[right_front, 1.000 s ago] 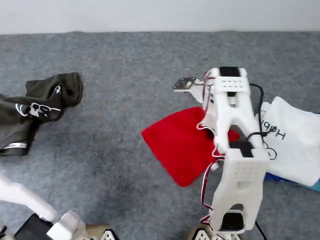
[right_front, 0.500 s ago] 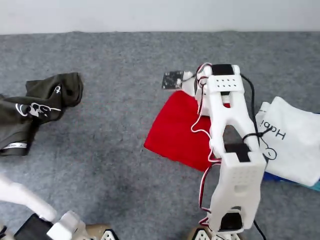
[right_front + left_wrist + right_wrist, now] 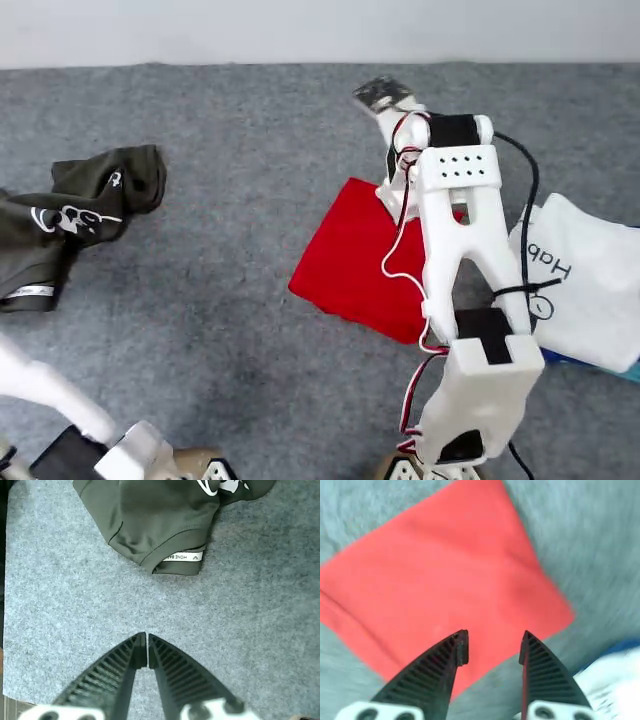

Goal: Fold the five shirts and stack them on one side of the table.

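Note:
A red shirt [image 3: 355, 255] lies folded into a flat rectangle near the table's middle, seen close up as the red shirt [image 3: 440, 580] in the right wrist view. My right gripper [image 3: 493, 649] hangs open above it, holding nothing; its white arm [image 3: 455, 180] crosses the shirt's right part. A folded white shirt [image 3: 585, 285] lies at the right edge on blue and teal cloth [image 3: 620, 368]. A crumpled dark green shirt [image 3: 70, 215] lies at the left edge. My left gripper [image 3: 148, 652] is shut and empty over bare mat, a short way from the dark green shirt [image 3: 160, 520].
Grey mat [image 3: 220, 320] covers the table; a pale wall runs along the far edge. The left arm's base [image 3: 60, 410] sits at the near left corner. A corner of the white shirt [image 3: 615, 680] shows beside the red one.
The right arm carried a flap of the red shirt toward the far side, leaving it as a neat rectangle, then lifted away farther back. The left arm has kept still.

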You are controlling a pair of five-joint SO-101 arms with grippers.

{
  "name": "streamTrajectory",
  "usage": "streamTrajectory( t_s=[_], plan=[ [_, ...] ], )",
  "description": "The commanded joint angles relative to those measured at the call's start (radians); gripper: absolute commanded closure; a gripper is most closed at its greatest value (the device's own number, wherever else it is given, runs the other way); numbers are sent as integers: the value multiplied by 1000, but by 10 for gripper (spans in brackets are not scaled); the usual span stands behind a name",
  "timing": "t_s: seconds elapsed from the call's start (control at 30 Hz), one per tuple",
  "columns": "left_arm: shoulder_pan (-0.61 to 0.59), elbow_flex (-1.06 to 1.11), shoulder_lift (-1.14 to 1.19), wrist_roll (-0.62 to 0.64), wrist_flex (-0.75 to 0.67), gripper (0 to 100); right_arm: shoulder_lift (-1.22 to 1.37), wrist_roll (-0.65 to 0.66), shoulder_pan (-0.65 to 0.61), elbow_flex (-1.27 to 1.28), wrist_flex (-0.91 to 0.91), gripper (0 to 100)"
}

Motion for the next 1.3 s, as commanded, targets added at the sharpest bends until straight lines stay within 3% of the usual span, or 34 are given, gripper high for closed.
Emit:
streamTrajectory(
  t_s=[0.0, 0.07, 0.17, 0.33, 0.87, 0.97, 1.17, 1.27],
  plan=[
    [5, -4, -35, 3, 15, 985, -76, -288, -22, -60, 82, 825],
    [5, -5, -35, 3, 15, 985, -71, -437, -48, -60, 127, 810],
    [6, -5, -35, 3, 0, 985, -67, -641, -79, -54, 150, 708],
    [8, -5, -35, 0, -20, 985, -13, -824, -79, -52, 102, 530],
    [5, -7, -35, -52, -20, 985, 463, -879, -5, -57, -246, 528],
    [5, -7, -35, -52, -20, 985, 515, -879, -1, -60, -240, 599],
    [5, -7, -35, -52, -23, 985, 512, -873, 18, -60, -236, 984],
    [5, -7, -35, -52, -40, 985, 512, -870, 19, -60, -214, 954]
  ],
)
